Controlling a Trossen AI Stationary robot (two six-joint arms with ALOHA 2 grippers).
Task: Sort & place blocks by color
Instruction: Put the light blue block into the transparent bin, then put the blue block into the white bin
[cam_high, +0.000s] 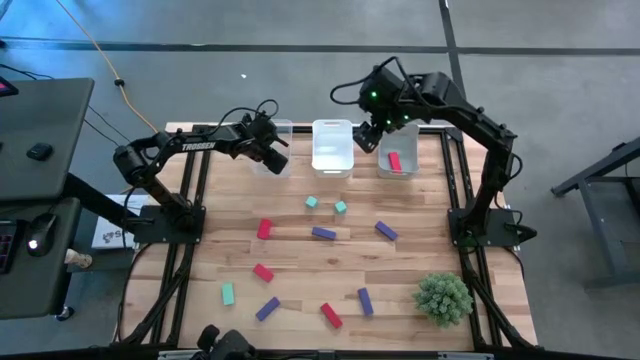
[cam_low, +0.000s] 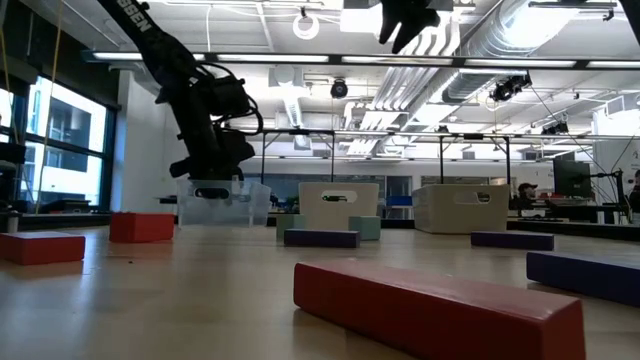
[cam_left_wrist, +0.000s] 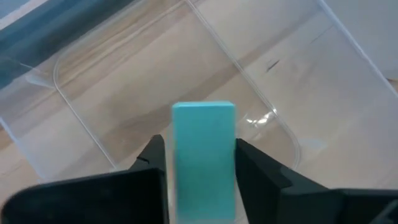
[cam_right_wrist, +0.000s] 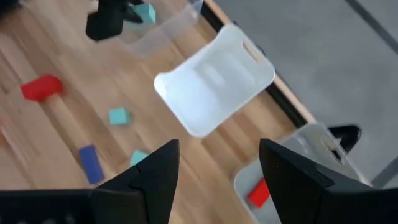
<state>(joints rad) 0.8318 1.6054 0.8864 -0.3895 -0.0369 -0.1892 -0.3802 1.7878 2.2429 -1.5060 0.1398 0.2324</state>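
My left gripper (cam_high: 272, 152) hangs over the clear left bin (cam_high: 283, 128) at the table's far edge, fingers slanting down. A teal block (cam_left_wrist: 204, 155) stands between its fingers above the bin's floor (cam_left_wrist: 155, 68). My right gripper (cam_right_wrist: 217, 155) is open and empty, high above the table between the white middle bin (cam_high: 332, 148) and the right bin (cam_high: 397, 160). One red block (cam_high: 394, 161) lies in the right bin. Several teal, purple and red blocks lie flat on the wood, among them a teal one (cam_high: 312, 202) and a purple one (cam_high: 323, 233). My left gripper has the teal block's long sides (cam_left_wrist: 180, 168) between its two fingers, which come from above, slanting down, along the block. A thin pale gap shows beside one finger. Whether the other finger touches the block I cannot tell. The block is clear of the bin's floor.
A spiky green plant ball (cam_high: 443, 298) sits at the near right corner. Loose blocks lie over the table's middle and near half, such as a red one (cam_high: 264, 229) and a purple one (cam_high: 365, 301). Bare wood lies between the bins and those blocks.
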